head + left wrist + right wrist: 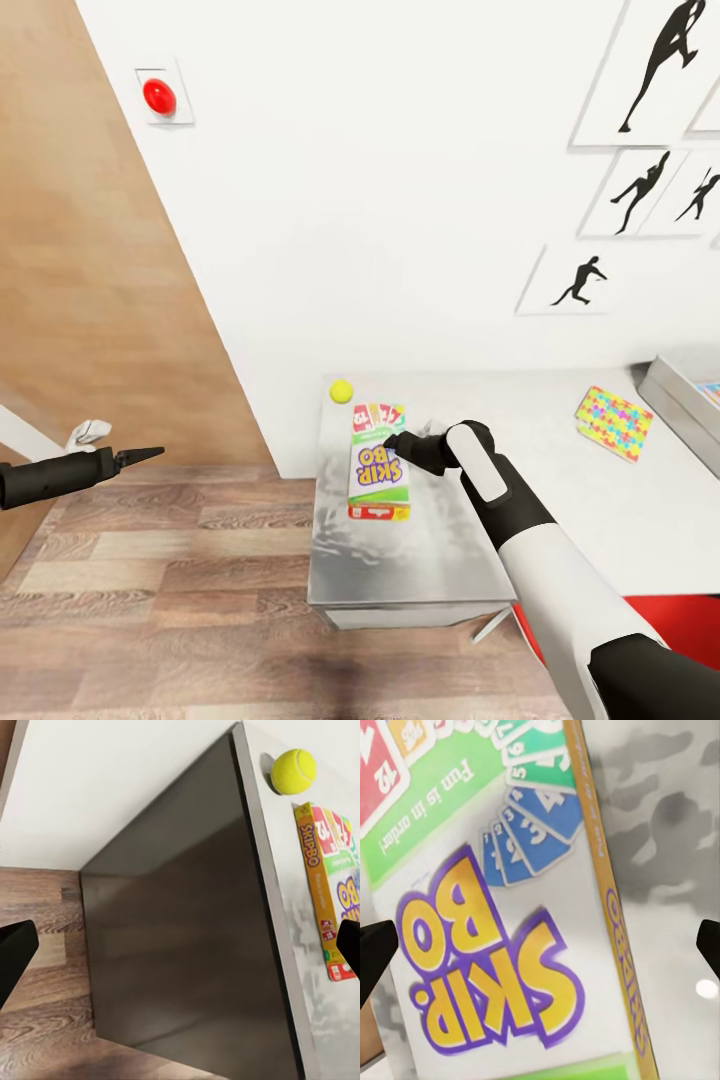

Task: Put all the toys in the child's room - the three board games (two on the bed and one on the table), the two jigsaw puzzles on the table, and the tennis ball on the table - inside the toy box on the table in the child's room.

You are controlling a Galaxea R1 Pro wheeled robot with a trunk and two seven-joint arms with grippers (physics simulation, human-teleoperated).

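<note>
The right pincer hangs spread just over the SKIP BO board game, which lies flat near the counter's end edge, ready to straddle it. The tennis ball sits at the far corner. The left pincer waits off the counter; it is spread wide.

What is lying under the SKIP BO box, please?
The SKIP BO box lies flat on the pale table, near its end. Near it on the tabletop is the tennis ball. Anything between box and table would be covered, so that cannot be seen.
</note>
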